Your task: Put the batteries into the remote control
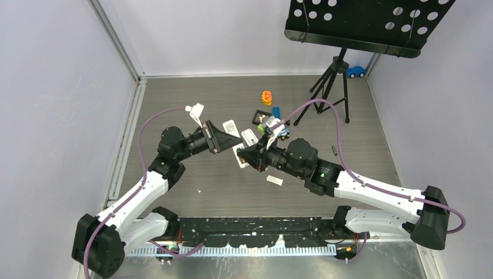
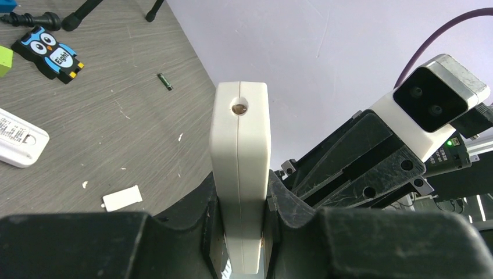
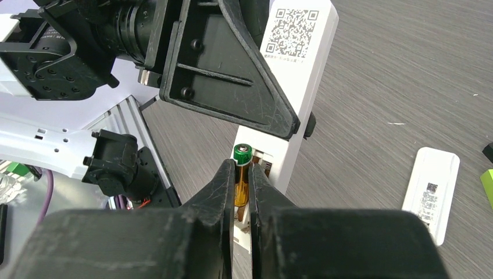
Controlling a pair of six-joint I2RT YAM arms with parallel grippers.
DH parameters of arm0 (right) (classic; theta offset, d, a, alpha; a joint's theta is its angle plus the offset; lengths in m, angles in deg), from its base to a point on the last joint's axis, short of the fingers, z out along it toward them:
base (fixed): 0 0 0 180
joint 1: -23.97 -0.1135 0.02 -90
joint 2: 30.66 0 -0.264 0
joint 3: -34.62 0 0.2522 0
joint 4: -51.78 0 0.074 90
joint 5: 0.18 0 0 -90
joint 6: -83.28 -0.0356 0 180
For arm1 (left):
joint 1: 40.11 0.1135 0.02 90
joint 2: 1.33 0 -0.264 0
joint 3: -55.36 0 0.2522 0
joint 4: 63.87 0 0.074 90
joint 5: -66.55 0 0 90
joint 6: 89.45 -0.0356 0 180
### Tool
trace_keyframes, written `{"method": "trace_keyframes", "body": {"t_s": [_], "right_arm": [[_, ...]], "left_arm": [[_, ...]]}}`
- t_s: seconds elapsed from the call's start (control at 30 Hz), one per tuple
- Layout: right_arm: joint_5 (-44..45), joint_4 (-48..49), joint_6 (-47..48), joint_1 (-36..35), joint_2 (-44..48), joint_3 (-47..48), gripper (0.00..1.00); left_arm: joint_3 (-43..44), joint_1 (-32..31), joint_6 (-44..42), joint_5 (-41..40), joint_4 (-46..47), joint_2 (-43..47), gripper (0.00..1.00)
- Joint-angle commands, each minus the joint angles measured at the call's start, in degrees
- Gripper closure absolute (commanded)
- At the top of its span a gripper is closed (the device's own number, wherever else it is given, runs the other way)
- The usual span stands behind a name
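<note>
Left gripper (image 2: 241, 192) is clamped on the remote (image 3: 302, 70), fingers pressing its two broad faces. The remote is held off the table (image 2: 116, 116). From the left wrist view it shows edge-on: a slim, smooth white plastic shell with a centre seam and a small round hole in the end face. From the right wrist view its plain back faces the camera, with a QR sticker near the far end and the battery recess open at the near end.

Right gripper (image 3: 242, 174) is closed on a battery (image 3: 242, 157), its scuffed black fingers tight on both sides. The battery is a thin cylinder with an orange body and a glossy green cap, lying parallel to the remote's long side at the open recess. It's against the recess, but I can't tell if it's seated. A bit of metal contact shows just beside the cap.

On the table, which is grey wood-grain laminate with pale scratches:
- a loose battery (image 2: 165, 81), dark and thin, well apart from the grippers
- a small flat white rectangular cover (image 2: 122, 199) near the left gripper
- a second remote (image 3: 433, 195), white with rounded corners, lying flat with its label side up
- a flat owl figure (image 2: 49, 53), blue and black, among other toys
</note>
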Motion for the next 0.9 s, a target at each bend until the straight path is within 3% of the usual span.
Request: {"method": "trace_keyframes", "body": {"t_s": [0.0,0.7,0.87], "right_arm": [[-0.59,-7.62,0.91,-0.26,-0.4,2.86,0.88],[-0.44,-10.61,-2.06,-0.28,-2.18,6.16,0.72],[0.02,-9.51,-2.7,-0.27,-2.29,6.19,0.72]], "left_arm": [[1.63,0.04,3.02,1.83,7.68,1.73,1.0],[1.32,0.05,4.32,2.18,8.92,1.35,1.0],[1.55,0.26,4.14,2.16,8.21,1.52,1.0]]}}
